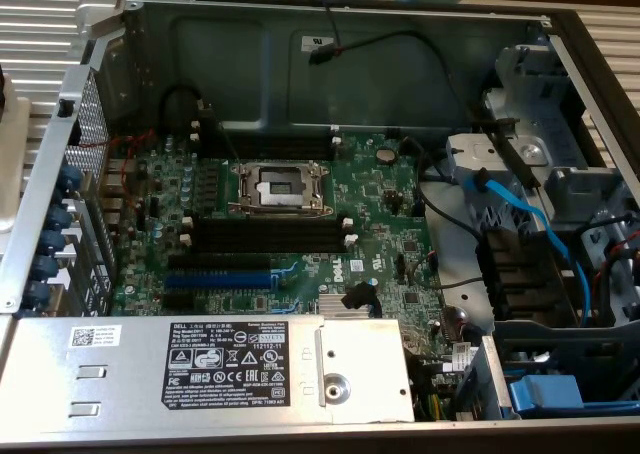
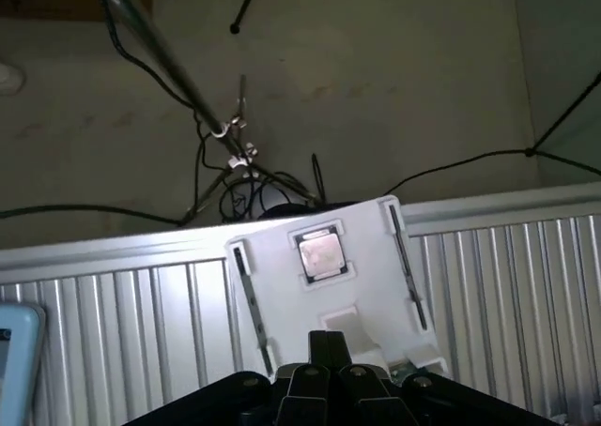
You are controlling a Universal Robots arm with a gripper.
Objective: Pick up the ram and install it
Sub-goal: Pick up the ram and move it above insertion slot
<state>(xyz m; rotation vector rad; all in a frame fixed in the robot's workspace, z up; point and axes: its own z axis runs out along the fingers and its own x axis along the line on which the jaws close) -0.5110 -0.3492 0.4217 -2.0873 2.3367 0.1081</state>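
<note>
White plastic holder (image 2: 368, 257) stands a thin dark stick, seemingly the ram (image 2: 406, 266), on edge in a groove beside a chip (image 2: 321, 254), likely so it can be pinched. Gripper (image 2: 329, 353) hangs near it, jaws together, empty. Black slots (image 1: 270, 236) on the motherboard (image 1: 390, 214) sit unfilled.

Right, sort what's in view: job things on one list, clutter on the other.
Job:
- gripper, shut
- black slots on the motherboard
- two dark sticks in the white holder, likely ram

Just there:
- CPU socket
- blue slot
- power supply
- blue cables
- chip in the holder
</note>
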